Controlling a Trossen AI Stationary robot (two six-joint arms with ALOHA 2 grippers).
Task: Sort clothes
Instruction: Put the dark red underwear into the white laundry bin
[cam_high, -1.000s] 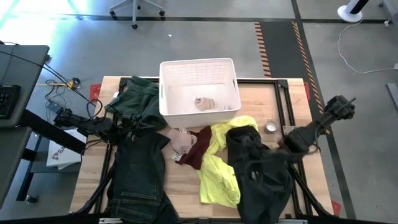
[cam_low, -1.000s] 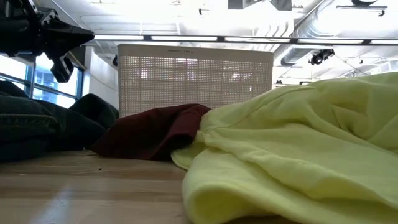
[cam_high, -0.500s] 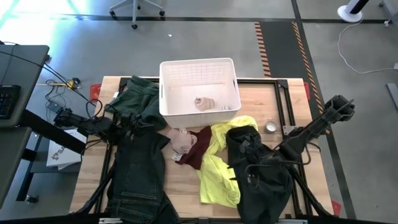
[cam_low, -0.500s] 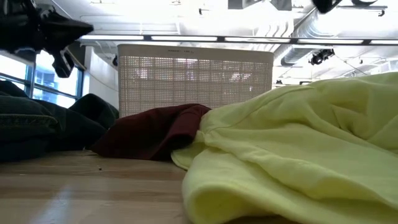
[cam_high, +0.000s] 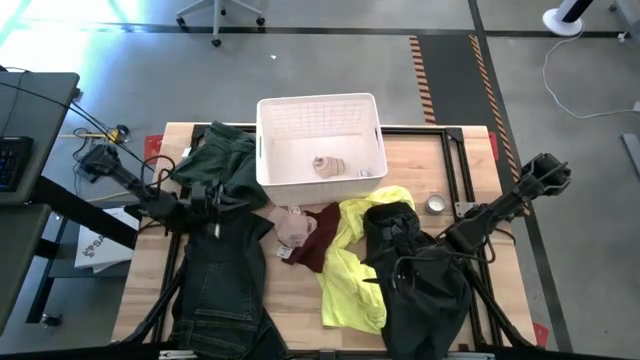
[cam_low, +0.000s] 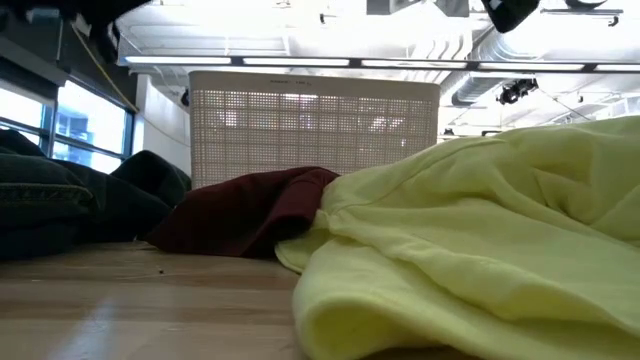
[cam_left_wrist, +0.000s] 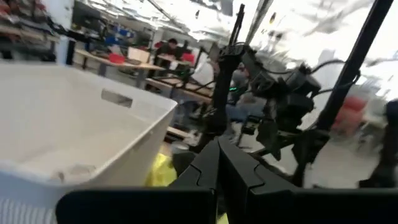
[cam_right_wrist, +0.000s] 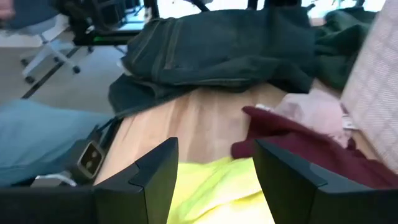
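Dark denim jeans (cam_high: 220, 290) lie at the near left, partly on a dark green garment (cam_high: 215, 160) behind them. A beige-pink piece (cam_high: 293, 227) rests on a maroon piece (cam_high: 318, 240) at the middle. A bright yellow shirt (cam_high: 350, 270) lies beside them, with a black garment (cam_high: 425, 295) on its right part. My right gripper (cam_right_wrist: 214, 150) is open above the yellow shirt (cam_right_wrist: 211, 186), over the black garment's left edge (cam_high: 392, 272). My left gripper (cam_left_wrist: 217, 163) is shut and empty, raised over the jeans' far end (cam_high: 235, 200).
The white lattice-sided basket (cam_high: 268, 150) stands at the far middle with a small beige piece (cam_high: 328, 166) inside. A small round tin (cam_high: 436, 204) sits at the right. Bare wood (cam_high: 300, 300) shows between the jeans and the yellow shirt.
My right gripper has gone toward the table's left and near edges, over the black garment toward the yellow shirt. My left gripper has gone up, leaving the low view's top left. The clothes have kept still.
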